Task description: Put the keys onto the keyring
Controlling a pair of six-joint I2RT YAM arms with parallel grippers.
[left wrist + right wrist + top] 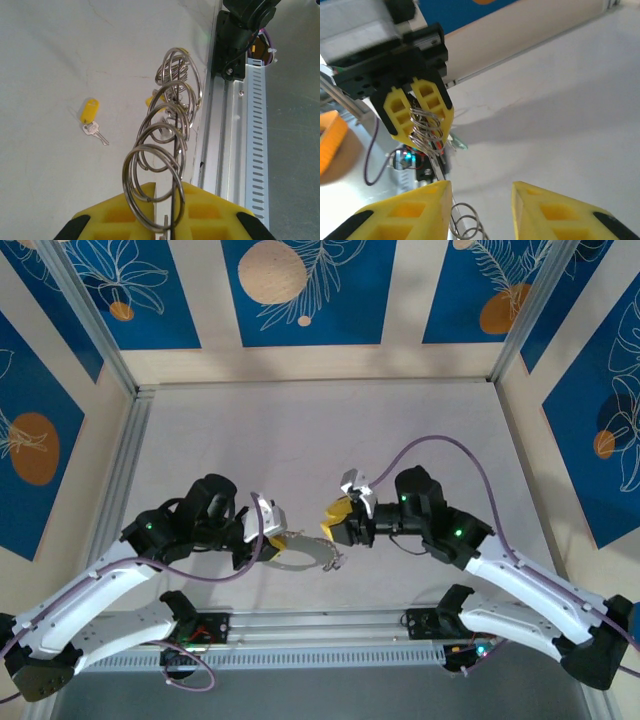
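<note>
Left pincer (pixel 167 200): yellow waffle-moulded jaws nipped shut on the keyring (pixel 300 555), held up off the bench (pixel 50 50) between the two arms. A stack of small bright split rings (pixel 165 140) is threaded along its thin wire, with scraps of yellow and pale tag showing behind them.

Right pincer (pixel 481 190): jaws part-way open just beside the loop's far end, nothing pinched between them.

One key with a yellow tag (pixel 90 111) lies loose on the bench, well apart from the loop.

Handling, judged: loop is light, springy wire that likely flexes and swings if held at one point. Polished steel looks slippery, so grip across the wire, close to the work. Loose key is flat and thin. The plastic tag looks the easier hold.

Bench is matt and pale.
</note>
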